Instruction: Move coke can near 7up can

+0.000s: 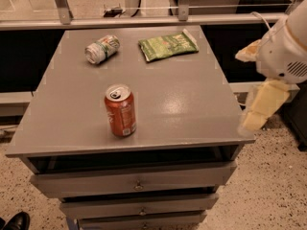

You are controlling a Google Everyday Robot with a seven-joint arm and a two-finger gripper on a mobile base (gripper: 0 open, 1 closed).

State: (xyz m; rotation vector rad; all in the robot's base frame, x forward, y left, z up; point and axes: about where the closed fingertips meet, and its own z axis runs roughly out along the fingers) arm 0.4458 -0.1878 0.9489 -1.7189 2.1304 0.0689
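Note:
The coke can [120, 110] is red-orange with a silver top and stands upright near the front of the grey table [192, 104], left of centre. The 7up can [101, 49] is green and silver-white and lies on its side at the back left of the table. My gripper [259, 111] hangs at the right, off the table's right edge and near its front corner, well to the right of the coke can. It holds nothing that I can see.
A flat green snack bag [169, 45] lies at the back of the table, right of the 7up can. The table has drawers [136, 183] in front. A rail [144, 20] and glass run behind it. A dark shoe [14, 222] shows at the bottom left.

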